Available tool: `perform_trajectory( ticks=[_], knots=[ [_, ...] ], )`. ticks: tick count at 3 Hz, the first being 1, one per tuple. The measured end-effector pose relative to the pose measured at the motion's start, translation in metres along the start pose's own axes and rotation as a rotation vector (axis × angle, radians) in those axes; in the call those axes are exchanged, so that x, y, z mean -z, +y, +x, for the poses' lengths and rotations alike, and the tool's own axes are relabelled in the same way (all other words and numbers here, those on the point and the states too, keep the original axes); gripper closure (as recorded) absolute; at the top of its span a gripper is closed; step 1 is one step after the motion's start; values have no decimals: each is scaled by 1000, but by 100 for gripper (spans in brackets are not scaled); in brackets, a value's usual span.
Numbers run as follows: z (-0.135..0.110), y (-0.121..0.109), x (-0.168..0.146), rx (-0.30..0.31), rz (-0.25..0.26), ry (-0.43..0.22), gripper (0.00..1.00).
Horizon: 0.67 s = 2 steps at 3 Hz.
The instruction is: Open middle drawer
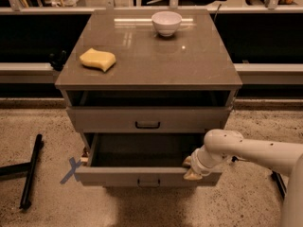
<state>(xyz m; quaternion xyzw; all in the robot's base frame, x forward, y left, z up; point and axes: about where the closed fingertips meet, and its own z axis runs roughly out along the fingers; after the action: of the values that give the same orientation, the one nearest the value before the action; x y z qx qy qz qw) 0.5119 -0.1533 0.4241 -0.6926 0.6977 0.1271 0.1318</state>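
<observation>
The middle drawer [118, 176] stands pulled far out of the grey-beige cabinet, its dark inside open to view, with a small black handle [149, 182] at the centre of its front. My gripper [191, 169] is at the top edge of that front, right of the handle, on the end of the white arm [251, 150] coming in from the right. The top drawer [104, 119] above is partly open. The lowest drawer is hidden beneath the open one.
A white bowl [166, 22] and a yellow sponge [97, 59] lie on the cabinet top [156, 60]. A black bar [30, 171] lies on the speckled floor at the left, near a blue X mark [71, 170]. Dark shelving runs behind the cabinet.
</observation>
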Motion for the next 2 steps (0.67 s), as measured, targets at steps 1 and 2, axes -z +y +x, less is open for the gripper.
perform_trajectory(
  ticks=[1,2],
  knots=[
    [0,4,0,0,1,-6,100],
    [4,37,3,-1,12,-61,100]
  ],
)
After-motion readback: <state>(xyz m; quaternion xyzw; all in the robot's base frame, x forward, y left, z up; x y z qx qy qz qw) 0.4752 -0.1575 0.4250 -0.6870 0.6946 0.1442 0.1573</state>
